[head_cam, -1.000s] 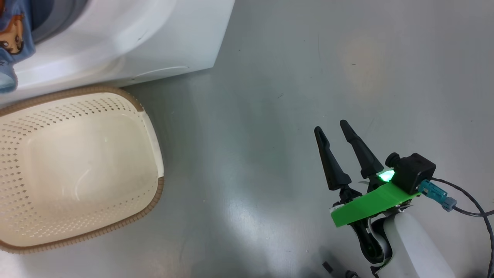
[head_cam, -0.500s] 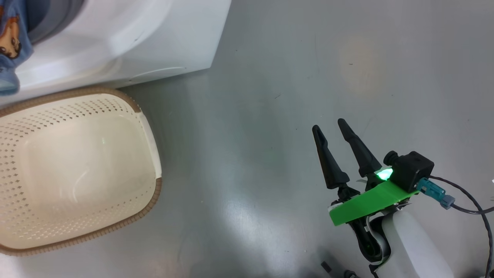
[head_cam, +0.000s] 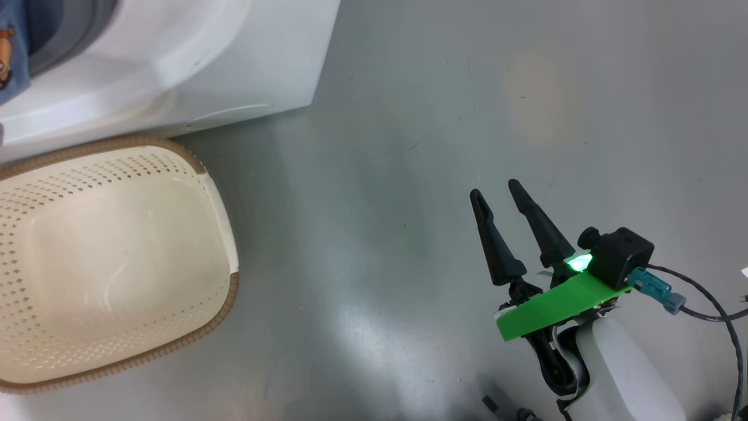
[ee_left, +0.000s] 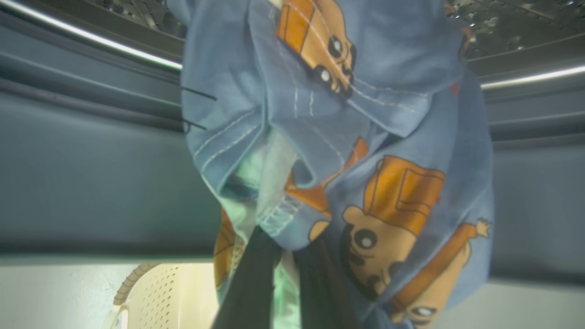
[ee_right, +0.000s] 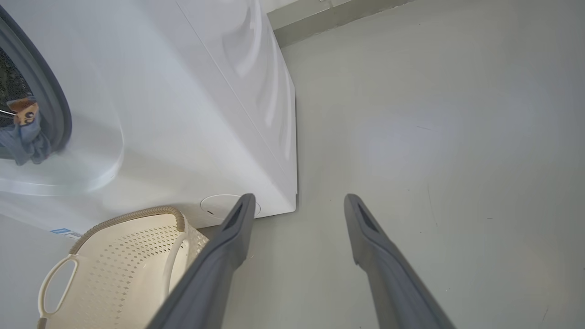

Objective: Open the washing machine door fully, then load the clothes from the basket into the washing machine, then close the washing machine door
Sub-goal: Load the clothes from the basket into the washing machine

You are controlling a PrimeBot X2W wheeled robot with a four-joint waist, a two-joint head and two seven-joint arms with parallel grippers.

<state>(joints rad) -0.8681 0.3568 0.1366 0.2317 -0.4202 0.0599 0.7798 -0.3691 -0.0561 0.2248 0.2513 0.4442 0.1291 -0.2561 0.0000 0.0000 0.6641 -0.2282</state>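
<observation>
A small blue sticker sits low on the front of the white washing machine. Its words are too small to read. The machine is a smooth, shiny box with a grey rubber ring round its mouth and a steel drum full of little holes.

The clothes are soft blue cloth with orange animal faces and white stitching. They hang over the ring at the machine's mouth. The left tool is closed, pinching the clothes between its two dark fingers.

The basket is cream plastic with rows of tiny holes and a brown woven rim. It stands on the floor right in front of the machine.

The right tool is open and holds nothing. It is over bare grey floor to the right, well apart from the basket.
</observation>
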